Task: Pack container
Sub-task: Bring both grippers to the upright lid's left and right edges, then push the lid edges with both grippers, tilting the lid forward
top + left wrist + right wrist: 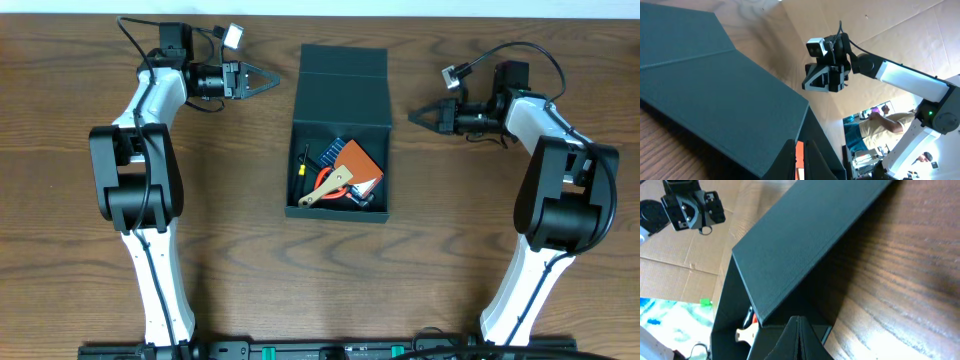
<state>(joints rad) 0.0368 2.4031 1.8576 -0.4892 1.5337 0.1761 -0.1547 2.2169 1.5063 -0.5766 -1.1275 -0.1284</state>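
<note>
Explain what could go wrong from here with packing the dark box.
1. The lid of the container stands open between the shut left claw and right claw. A push from one side only could slide the box over the table.
2. The wooden-handled tool lies slanted on top inside. If it sits high, the lid may not close flat.
</note>
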